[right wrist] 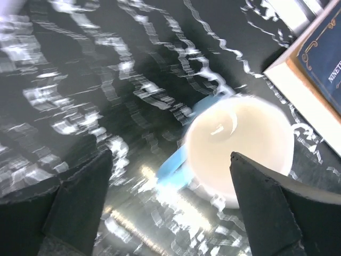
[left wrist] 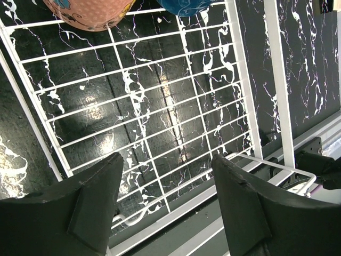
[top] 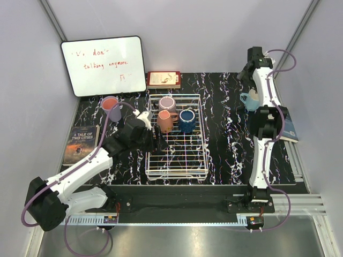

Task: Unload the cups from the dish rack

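1. Black, white-veined table [top: 225,155] is filling the overhead view, with the dish rack [top: 177,174] sitting at its centre. Three cups are standing in the rack's far half: a mauve cup [top: 167,103], a terracotta cup [top: 165,121] and a dark blue cup [top: 187,120]. A salmon pink cup [top: 111,107] is resting on the table to the left and a light blue cup [top: 249,100] to the right, both outside the rack.
2. From the left wrist, the left gripper [left wrist: 166,160] is hanging released and empty over the rack's bare near grid, with the terracotta and dark blue cups peeking in at the far edge. The step in hand is probably the reach for the next cup. To do it well, the gripper should travel farther in and straddle one wall clear of any handle. It should then clench firmly and lift above the low wire side before swinging out.
3. From the right wrist, in a blurred view, the right gripper [right wrist: 170,160] is spreading wide and grasping nothing. It is hovering above the upright light blue cup, which is standing near a blue book [right wrist: 325,48].
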Motion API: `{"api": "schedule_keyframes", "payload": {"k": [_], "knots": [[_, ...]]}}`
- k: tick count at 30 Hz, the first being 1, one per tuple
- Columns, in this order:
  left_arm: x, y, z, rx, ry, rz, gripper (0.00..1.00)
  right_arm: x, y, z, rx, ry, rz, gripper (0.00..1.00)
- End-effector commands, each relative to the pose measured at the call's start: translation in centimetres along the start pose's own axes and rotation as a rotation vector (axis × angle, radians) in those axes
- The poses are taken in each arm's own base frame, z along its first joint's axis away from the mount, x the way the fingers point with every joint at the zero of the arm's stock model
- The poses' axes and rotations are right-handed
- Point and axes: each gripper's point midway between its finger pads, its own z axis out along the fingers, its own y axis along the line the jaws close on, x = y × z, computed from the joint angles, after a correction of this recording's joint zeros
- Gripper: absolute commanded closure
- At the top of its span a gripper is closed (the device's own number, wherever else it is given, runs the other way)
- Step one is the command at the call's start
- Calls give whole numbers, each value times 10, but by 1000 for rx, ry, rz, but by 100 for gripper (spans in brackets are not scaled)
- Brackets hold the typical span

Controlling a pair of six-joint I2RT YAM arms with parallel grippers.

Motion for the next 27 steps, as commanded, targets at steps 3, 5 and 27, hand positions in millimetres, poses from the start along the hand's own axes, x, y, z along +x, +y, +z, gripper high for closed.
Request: {"api": "schedule_keyframes", "payload": {"k": [3, 5, 27], "knots": [[-33, -9, -11, -16, -91, 73, 26, -12, 59, -168, -210, -245, -93, 0], [-45, -5, -16, -73, -115, 96, 23, 8, 57, -187, -192, -261, -152, 0], [-131, -4, 9, -314, -228, 165, 1, 162, -16, -311, -690, -345, -277, 0]]}}
